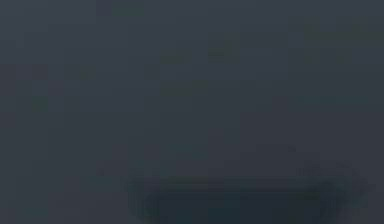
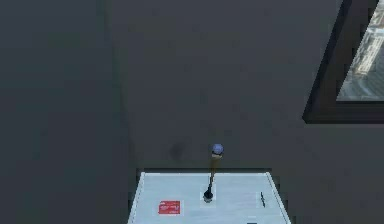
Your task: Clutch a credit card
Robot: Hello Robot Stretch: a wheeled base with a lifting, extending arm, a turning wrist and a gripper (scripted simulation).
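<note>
A small flat red rectangle (image 2: 169, 207), the shape of a card, lies on the white tabletop (image 2: 240, 186) near its left front part, at the arm side view's bottom. To its right, near the tabletop's middle, a thin tan stick with a blue round top (image 2: 214, 168) stands upright on a small dark base.
A short thin dark thing (image 2: 262, 199) lies on the tabletop's right part. Behind the table rises a dark grey wall (image 2: 200, 80), with a dark-framed window or picture (image 2: 330, 80) at the upper right. A plain dark wall (image 1: 190, 90) stands close ahead in the forward view.
</note>
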